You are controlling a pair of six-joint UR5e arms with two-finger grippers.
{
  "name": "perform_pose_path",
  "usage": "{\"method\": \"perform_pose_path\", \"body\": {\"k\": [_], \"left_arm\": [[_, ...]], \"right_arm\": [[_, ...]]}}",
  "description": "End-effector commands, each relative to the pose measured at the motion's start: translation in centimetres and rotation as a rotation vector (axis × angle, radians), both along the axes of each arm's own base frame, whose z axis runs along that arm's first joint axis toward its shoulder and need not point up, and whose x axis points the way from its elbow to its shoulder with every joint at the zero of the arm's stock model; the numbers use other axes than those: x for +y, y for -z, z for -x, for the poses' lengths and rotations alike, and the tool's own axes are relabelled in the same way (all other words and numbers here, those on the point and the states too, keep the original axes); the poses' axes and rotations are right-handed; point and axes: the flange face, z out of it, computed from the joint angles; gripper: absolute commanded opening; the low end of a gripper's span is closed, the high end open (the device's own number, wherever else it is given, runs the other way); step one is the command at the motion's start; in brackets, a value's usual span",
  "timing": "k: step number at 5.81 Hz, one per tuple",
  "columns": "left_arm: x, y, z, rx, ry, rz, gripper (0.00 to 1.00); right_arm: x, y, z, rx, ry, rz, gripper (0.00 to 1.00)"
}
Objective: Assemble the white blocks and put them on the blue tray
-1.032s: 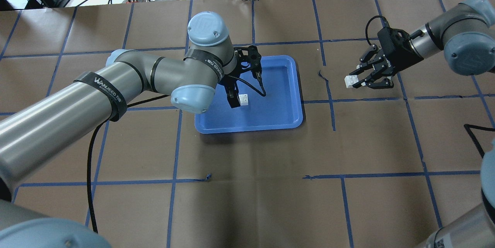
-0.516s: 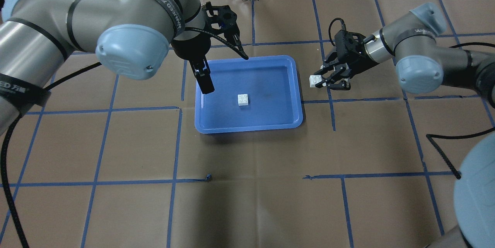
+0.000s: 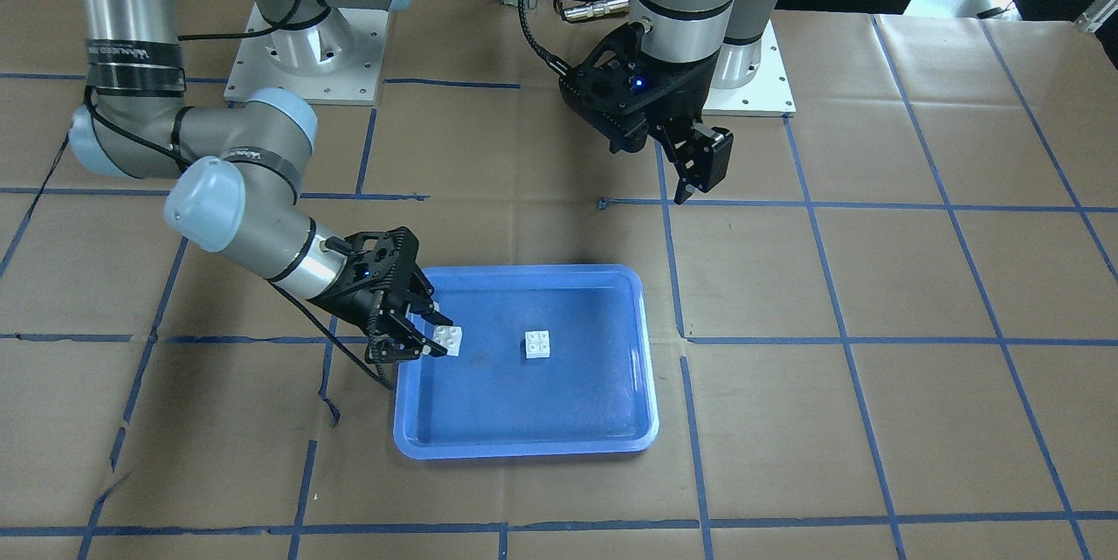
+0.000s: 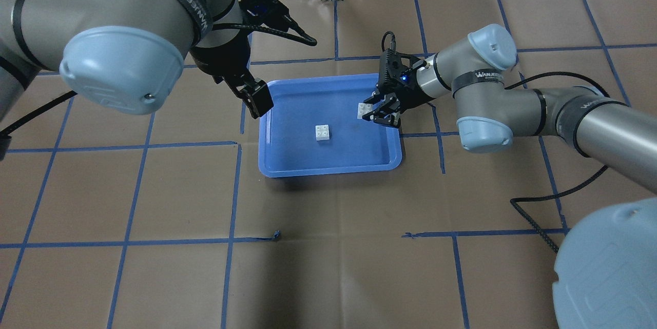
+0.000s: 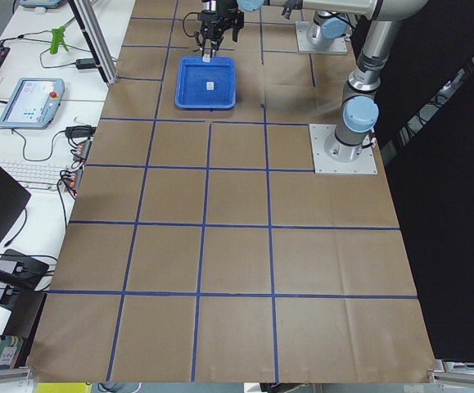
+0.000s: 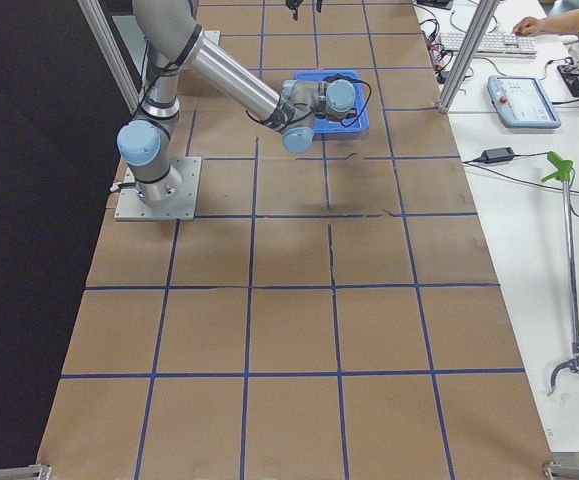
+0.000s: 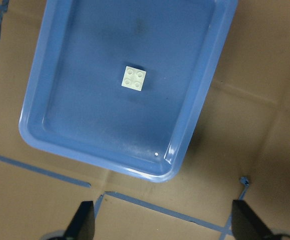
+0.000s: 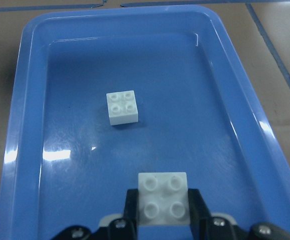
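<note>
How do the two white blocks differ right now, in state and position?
The held block is clamped in the right gripper; the loose block lies free, touched by nothing. The held block is near the edge of the blue tray on the right arm's side; the loose block rests on the tray floor near its middle. Both are white, square, alike in size, with four studs facing up.
</note>
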Motion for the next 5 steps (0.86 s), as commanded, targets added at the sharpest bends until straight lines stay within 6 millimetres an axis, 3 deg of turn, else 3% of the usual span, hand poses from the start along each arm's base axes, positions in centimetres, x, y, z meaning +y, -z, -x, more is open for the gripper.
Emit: {"method": "perform_pose_path", "body": {"k": [1,2,5], "left_arm": [[-0.2,-1.8,-0.3,0.048,-0.470,0.082,0.99],[-0.5,-2.7,-1.1,0.166,-0.597,0.055,0.99],[-0.5,-4.9,-5.0,0.185,-0.652,0.094,0.99]], "right_arm": [[0.9,2.5,-2.4,-0.001,-0.025,-0.015,0.31],[0.9,3.8,-2.7,-0.004,-0.031,-0.010,0.31],[1.1,5.0,-3.7,-0.007,-0.047,-0.013,0.31]]}}
